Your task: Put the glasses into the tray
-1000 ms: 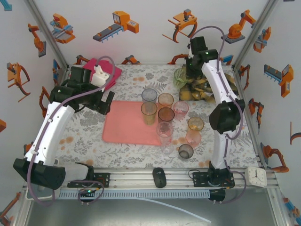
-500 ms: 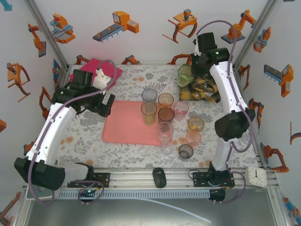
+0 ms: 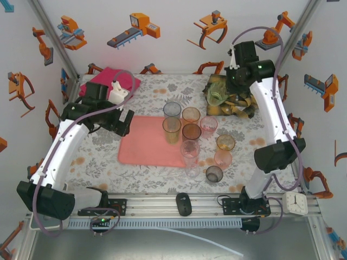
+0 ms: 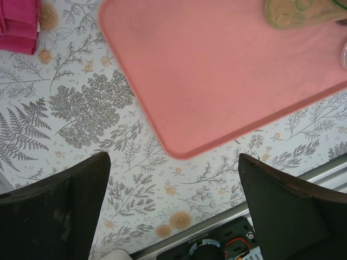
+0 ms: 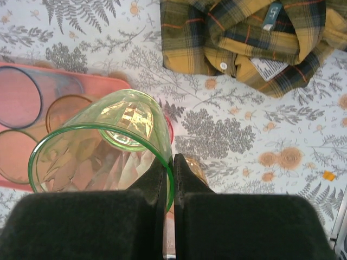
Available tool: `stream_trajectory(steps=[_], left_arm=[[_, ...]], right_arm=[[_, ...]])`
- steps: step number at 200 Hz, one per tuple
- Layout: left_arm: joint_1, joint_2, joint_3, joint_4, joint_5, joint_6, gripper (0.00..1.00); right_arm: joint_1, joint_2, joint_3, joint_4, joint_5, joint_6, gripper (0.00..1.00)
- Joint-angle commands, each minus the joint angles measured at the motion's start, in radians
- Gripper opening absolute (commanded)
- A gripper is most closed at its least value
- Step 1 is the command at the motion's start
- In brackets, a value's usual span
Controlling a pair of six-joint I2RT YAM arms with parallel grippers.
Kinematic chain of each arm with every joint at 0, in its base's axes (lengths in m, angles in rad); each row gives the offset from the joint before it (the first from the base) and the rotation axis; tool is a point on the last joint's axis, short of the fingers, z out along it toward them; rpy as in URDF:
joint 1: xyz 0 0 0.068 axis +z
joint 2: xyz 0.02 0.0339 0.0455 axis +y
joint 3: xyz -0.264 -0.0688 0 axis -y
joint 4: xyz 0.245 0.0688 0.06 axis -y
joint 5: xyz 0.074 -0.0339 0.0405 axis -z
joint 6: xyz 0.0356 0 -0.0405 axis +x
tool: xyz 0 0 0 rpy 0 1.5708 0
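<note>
Swinging rightward since a second ago, the right arm (image 3: 271, 108) stretches tall. Nearer, the left fingers (image 4: 172, 162) gape above the tray (image 4: 217, 81) corner, and glasses (image 3: 191, 132) cluster along its right edge. Farther, the right fingers (image 5: 169, 165) clench a tilted green glass (image 5: 103, 157) by its rim beside a plaid shirt (image 5: 244, 43), its label (image 5: 272, 15) unreadable.

A folded magenta cloth (image 3: 108, 75) was laid at the floral worktop's (image 3: 97, 157) far left, a crumpled plaid shirt (image 3: 238, 106) at its far right. A white clock (image 3: 296, 201) was set beyond the near right corner.

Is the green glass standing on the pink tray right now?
No, the right arm's fingers pinch the green glass by its rim, holding it tilted in the air, off the pink tray.
</note>
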Motion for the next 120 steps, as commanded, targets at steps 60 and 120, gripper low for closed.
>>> stream_trajectory(steps=[60,120], left_arm=[[0.014,-0.04,-0.032,0.028,0.045,-0.056,0.93],[0.028,-0.06,-0.04,0.038,0.061,-0.085,0.93]], right_arm=[[0.176,-0.173,-0.054,-0.067,0.107,0.082,0.02],[0.357,-0.221,-0.04,-0.122,0.179,0.177,0.02]])
